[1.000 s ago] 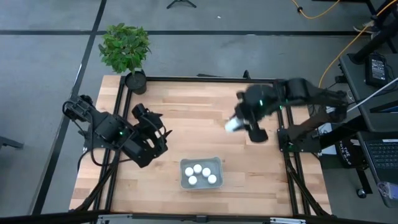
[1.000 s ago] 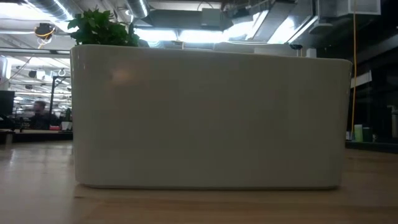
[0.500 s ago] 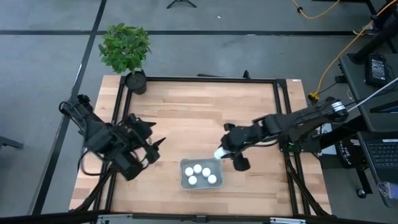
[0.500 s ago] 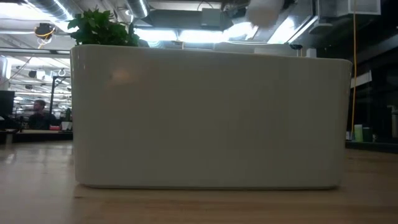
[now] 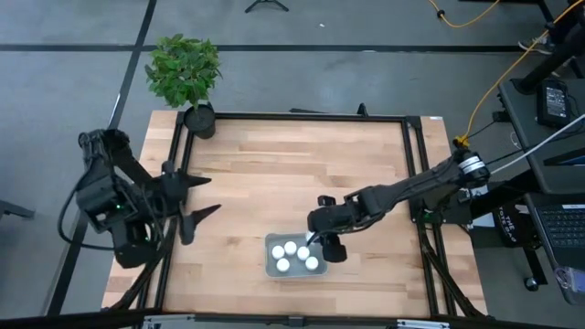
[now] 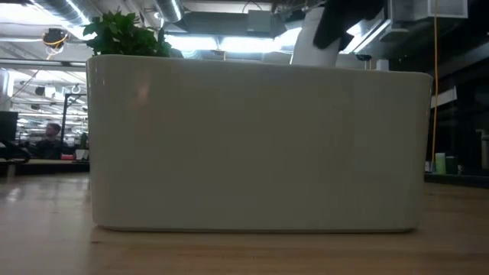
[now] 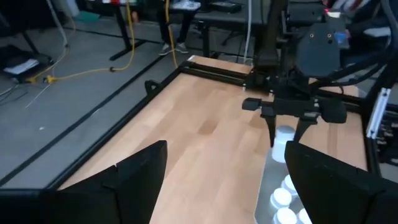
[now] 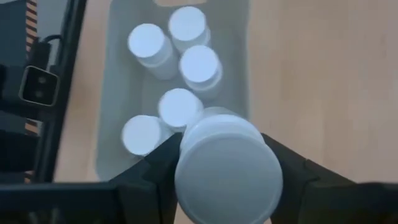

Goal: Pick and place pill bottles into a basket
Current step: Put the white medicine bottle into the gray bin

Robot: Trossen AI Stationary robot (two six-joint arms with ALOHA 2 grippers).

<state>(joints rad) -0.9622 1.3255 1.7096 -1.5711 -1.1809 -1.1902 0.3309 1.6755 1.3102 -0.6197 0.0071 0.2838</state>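
- The right claw (image 5: 319,236) is clamped on a pill bottle (image 8: 227,165), cap end toward the wrist camera, so the bottle's long axis points down along the claw toward the basket (image 8: 239,74).
- In the high view the right claw sits at the basket's (image 5: 271,245) upper right corner, at about 1 o'clock from the basket's centre; the free room inside lies toward 7 o'clock from the claw.
- Five pill bottles (image 5: 291,247) already stand in the basket, caps up, grouped close together; in the right wrist view the held bottle covers part of the nearest one.
- The low view shows the bottle (image 6: 309,44) just above the basket's (image 6: 260,145) far rim, so I judge it not yet lowered inside.
- The coming move likely turns on this: the bottle hangs over the rim corner, so a short shift toward 7 o'clock should come before letting go, or it may catch the wall or a standing cap.
- The left claw (image 5: 194,196) waits with fingers wide apart over the surface's (image 5: 274,164) left edge, at about 10 o'clock from the basket and well apart; the right arm is far nearer.
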